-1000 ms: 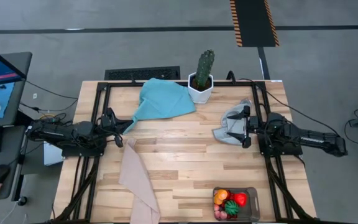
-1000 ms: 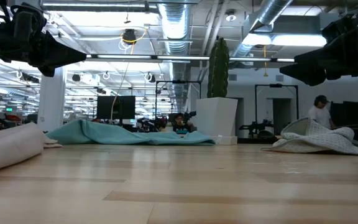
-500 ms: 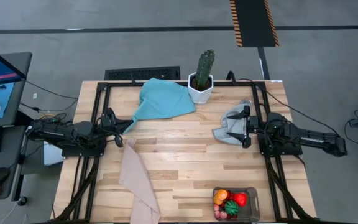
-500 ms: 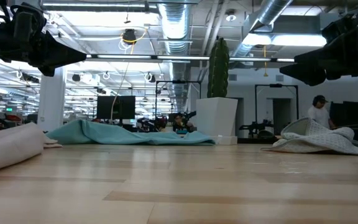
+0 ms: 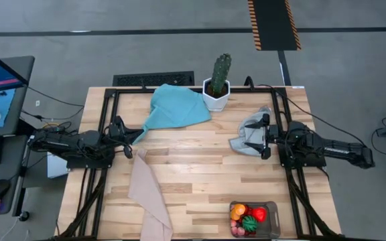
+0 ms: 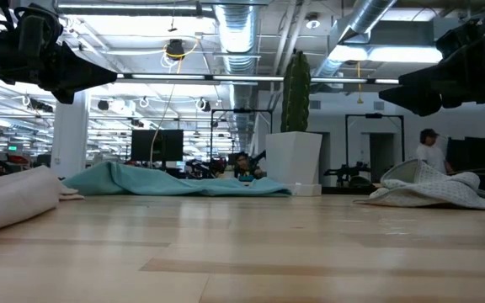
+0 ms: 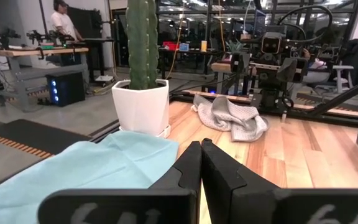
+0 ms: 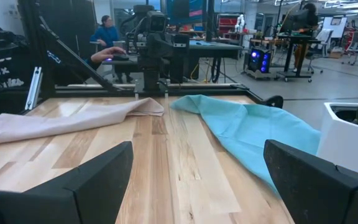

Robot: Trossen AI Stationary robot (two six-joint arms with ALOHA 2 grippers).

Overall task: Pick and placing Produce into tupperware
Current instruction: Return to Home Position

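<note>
Red, orange and green produce point(image 5: 248, 219) is held in the clear tupperware point(image 5: 273, 225), near right; left jaws are pressed together, right jaws spread wide, empty.

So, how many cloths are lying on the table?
3: a teal cloth by the plant pot, a beige cloth at the left, a grey cloth at the right.

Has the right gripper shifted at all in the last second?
No. In the high view, the right gripper hangs over the same edge of the grey cloth as before.
</note>
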